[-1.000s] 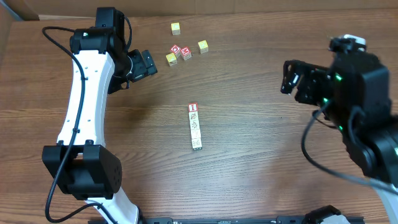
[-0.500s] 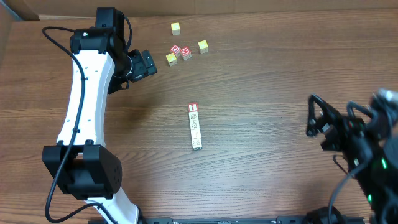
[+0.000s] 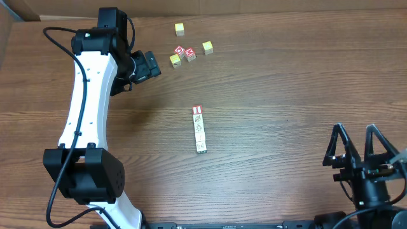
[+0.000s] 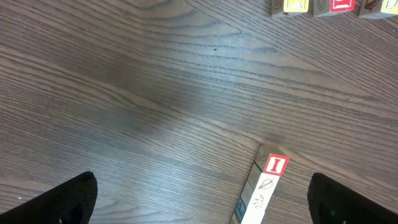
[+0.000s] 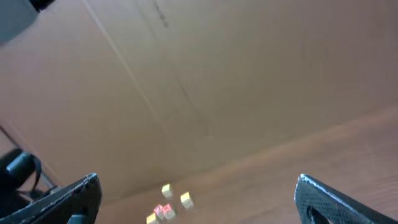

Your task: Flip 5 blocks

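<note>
My left claw (image 3: 151, 64) hangs spread wide and empty over the far-left part of the table (image 3: 273, 83). My right claw (image 3: 355, 145) is spread wide too, holding nothing, at the near-right corner. The 5 blocks (image 3: 200, 129) lie in 1 touching row at mid-table, well apart from both claws. The red-bordered block (image 3: 197, 110) is at the far end.
</note>
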